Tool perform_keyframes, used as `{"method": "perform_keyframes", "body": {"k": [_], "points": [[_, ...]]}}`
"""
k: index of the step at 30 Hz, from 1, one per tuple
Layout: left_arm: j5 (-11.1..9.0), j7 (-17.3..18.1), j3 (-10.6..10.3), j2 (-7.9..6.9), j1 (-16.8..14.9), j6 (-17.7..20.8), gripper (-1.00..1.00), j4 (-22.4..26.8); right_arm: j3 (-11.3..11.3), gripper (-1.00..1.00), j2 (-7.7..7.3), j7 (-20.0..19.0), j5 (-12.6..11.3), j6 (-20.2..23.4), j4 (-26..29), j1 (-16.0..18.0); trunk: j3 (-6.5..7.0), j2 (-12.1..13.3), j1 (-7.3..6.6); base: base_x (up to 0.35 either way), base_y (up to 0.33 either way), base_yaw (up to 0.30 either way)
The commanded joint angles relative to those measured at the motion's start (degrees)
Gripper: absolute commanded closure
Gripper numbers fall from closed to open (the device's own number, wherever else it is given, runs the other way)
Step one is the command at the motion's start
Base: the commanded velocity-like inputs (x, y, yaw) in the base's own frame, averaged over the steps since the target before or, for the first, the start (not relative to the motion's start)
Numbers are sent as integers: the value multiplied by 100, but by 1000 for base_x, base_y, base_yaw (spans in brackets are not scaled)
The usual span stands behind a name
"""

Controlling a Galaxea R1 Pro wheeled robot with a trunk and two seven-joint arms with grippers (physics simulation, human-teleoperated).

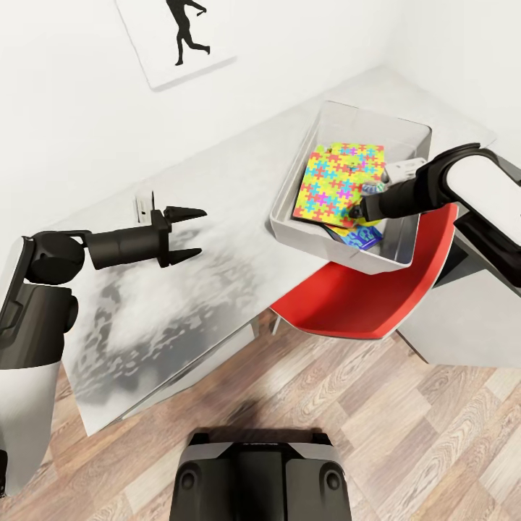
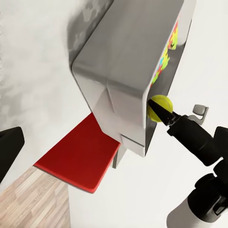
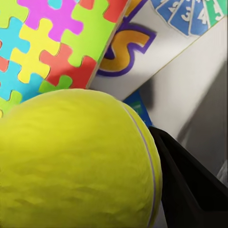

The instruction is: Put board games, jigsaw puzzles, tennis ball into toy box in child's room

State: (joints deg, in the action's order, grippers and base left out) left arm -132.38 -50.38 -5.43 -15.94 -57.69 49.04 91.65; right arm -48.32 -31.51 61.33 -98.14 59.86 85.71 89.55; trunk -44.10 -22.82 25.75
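Note:
The light grey toy box stands on the pale table at its right end. Inside lies a many-coloured jigsaw puzzle over a blue-printed board game. My right gripper reaches into the box from the right. It is shut on the yellow-green tennis ball, which hangs over the puzzle and a board game box lettered with a large "S". The left wrist view shows the ball just inside the toy box rim. My left gripper hovers open over the table's middle.
A red chair sits tucked under the table just below the toy box. A small white wrist camera sits by my left gripper. A grey cabinet is at the right, wood floor in front.

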Motion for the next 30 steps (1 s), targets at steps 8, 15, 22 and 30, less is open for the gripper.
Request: {"method": "perform_keyframes", "body": {"k": [8,15,22,30], "points": [[-57,-60,-1,-5,-6,-10,-100,2,-32,100,-11,64,41,14,-33,10,-8,-10,3,0,0,0],[-58,-60,-1,-6,-6,-9,-100,4,-36,100,-12,63,80,14,-57,12,-8,-10,3,0,0,0],[-59,-60,-1,-7,-6,-10,-100,2,-37,100,-12,64,94,14,-74,15,-8,-10,3,0,0,0],[-58,-60,-1,-6,-6,-10,-100,2,-42,-100,-9,63,101,14,-75,18,-8,-10,3,0,0,0]]}}
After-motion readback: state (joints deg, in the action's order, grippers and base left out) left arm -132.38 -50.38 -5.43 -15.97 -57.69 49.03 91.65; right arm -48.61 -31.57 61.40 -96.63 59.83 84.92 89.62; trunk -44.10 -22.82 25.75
